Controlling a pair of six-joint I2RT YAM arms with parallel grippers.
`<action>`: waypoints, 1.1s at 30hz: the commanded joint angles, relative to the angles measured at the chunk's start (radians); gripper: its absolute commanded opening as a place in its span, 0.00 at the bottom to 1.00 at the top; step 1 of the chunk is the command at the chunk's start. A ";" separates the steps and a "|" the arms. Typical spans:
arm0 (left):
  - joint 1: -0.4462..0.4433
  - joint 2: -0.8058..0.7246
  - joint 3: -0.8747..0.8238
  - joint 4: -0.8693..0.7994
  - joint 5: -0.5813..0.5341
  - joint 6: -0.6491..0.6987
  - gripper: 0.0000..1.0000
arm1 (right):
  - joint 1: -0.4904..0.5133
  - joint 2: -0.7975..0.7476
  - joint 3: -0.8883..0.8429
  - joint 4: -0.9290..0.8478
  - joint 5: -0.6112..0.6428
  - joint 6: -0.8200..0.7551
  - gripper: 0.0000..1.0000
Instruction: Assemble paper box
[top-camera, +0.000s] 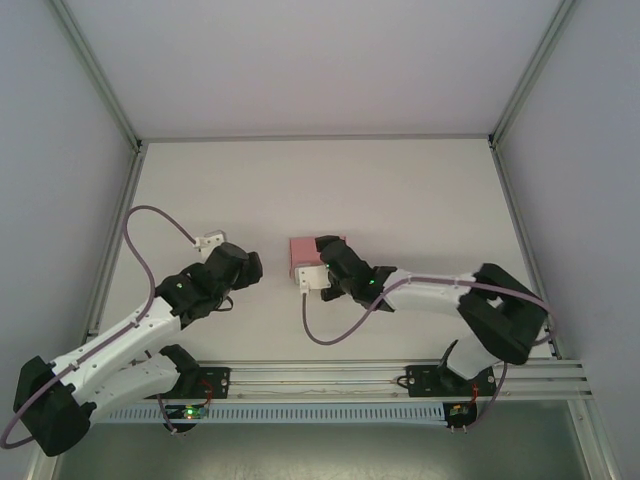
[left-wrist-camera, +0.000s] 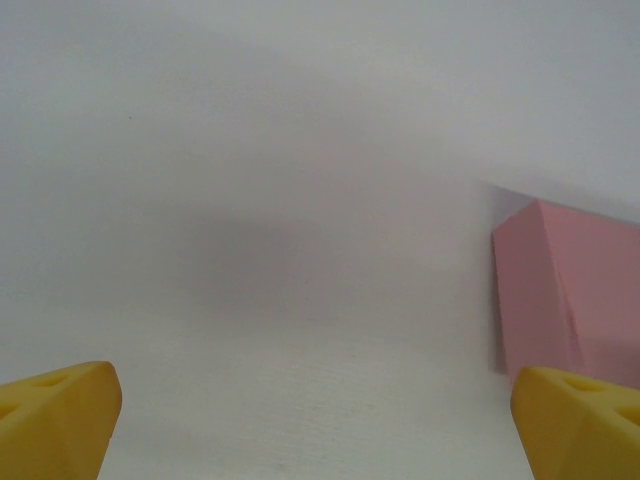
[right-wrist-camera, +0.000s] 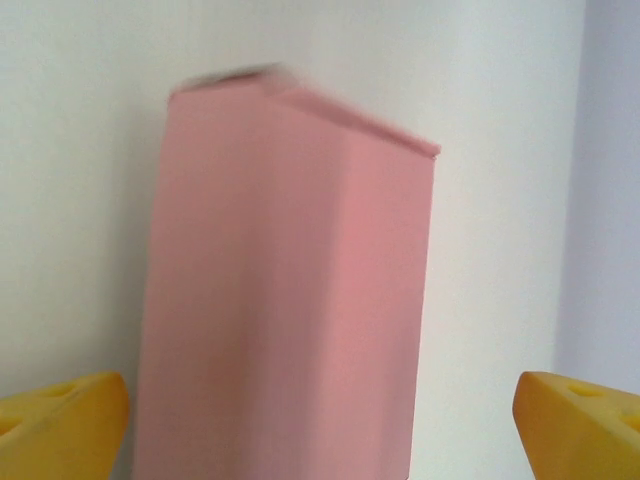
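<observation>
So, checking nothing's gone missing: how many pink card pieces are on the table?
1. The paper box lies mid-table, between the fingertips of the open right gripper, which hides part of it from above, so a loose piece underneath can't be ruled out.

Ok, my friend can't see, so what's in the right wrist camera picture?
A pink paper box sits in the middle, between the two yellow fingertips of the right pincer, which are spread wide apart. The white table lies behind it.

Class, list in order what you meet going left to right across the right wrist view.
yellow fingertip → pink paper box → second yellow fingertip
</observation>
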 joint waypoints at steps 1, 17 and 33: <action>0.013 0.013 0.040 0.036 -0.018 0.040 1.00 | -0.003 -0.085 0.051 -0.211 -0.209 0.098 0.98; 0.314 0.077 -0.034 0.492 -0.211 0.573 1.00 | -0.702 -0.399 -0.301 0.499 -0.223 0.950 0.98; 0.536 0.436 -0.324 1.382 0.032 0.831 1.00 | -0.893 -0.051 -0.584 1.214 -0.402 0.922 0.98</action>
